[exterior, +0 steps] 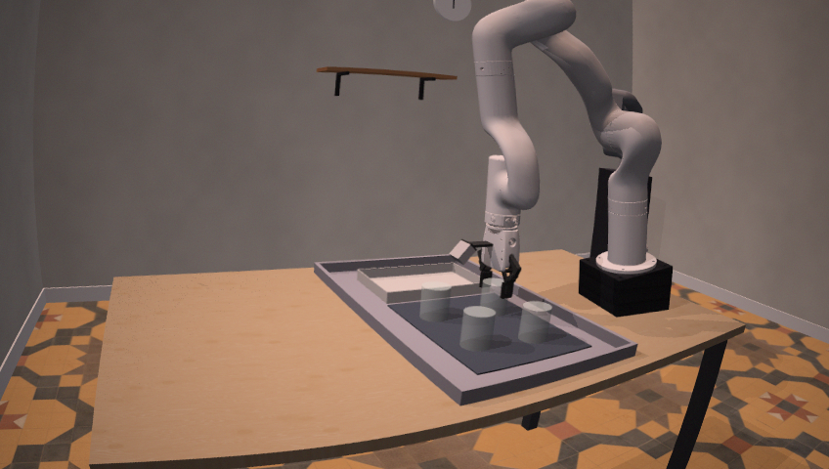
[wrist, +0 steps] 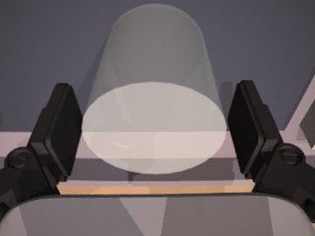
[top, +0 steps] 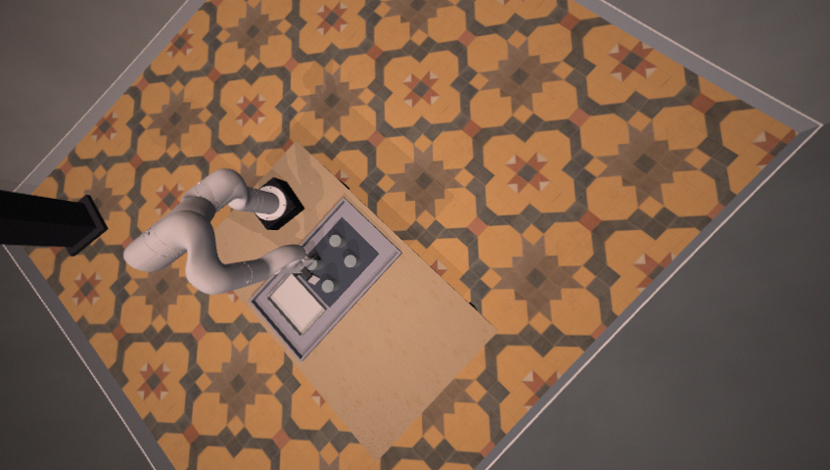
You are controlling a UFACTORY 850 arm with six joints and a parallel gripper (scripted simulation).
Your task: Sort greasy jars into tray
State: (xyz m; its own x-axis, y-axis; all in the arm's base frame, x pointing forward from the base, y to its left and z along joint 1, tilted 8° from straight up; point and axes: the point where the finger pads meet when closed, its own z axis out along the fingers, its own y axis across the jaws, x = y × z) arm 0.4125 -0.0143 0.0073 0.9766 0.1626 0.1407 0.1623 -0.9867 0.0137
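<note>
Four clear glass jars stand mouth down on the dark drying mat (exterior: 494,334). My gripper (exterior: 494,285) is open, and its fingers stand on either side of the top of the back jar (exterior: 493,283), the one nearest the arm's base. In the wrist view this jar (wrist: 154,121) fills the gap between the two finger pads of the gripper (wrist: 154,130), with a small gap on each side. The other three jars stand apart on the mat: left (exterior: 435,302), front middle (exterior: 477,328) and right (exterior: 535,320). The pale tray (exterior: 407,278) lies beside the mat and holds nothing.
Mat and tray sit inside a grey rimmed steel top (exterior: 465,325) on the wooden table. The arm's black base (exterior: 625,284) stands at the table's right rear corner. From above, the tray (top: 297,303) lies left of the mat (top: 344,258).
</note>
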